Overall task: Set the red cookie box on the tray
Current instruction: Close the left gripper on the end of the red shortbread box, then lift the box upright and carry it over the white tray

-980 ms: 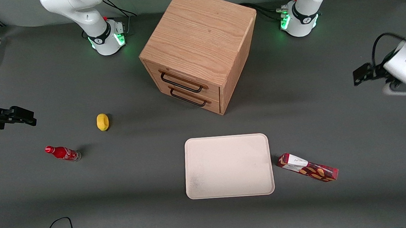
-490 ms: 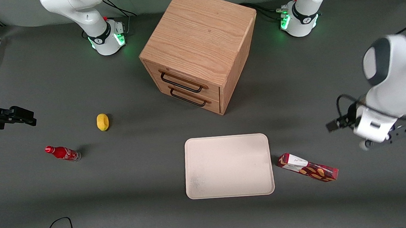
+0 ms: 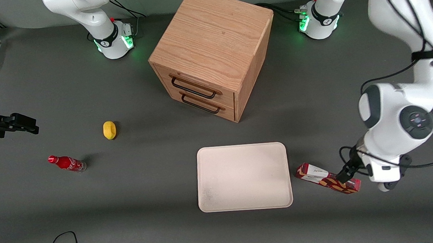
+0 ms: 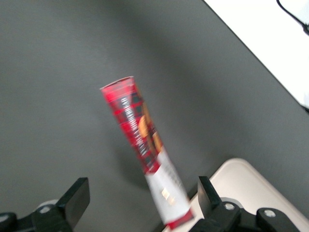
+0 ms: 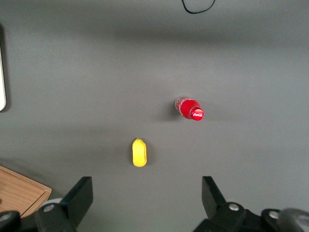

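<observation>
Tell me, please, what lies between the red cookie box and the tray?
Only bare table, per the front view; the red cookie box lies beside the tray. The open claw hovers above it.

The small red soda bottle (image 3: pixel 67 163) carries white script on its side, and in the right wrist view its cap (image 5: pixel 197 114) shows a white Coca-Cola style logo, too small to spell out with certainty. The red cookie box (image 3: pixel 327 178) has a white label with print that cannot be read in either view.
</observation>
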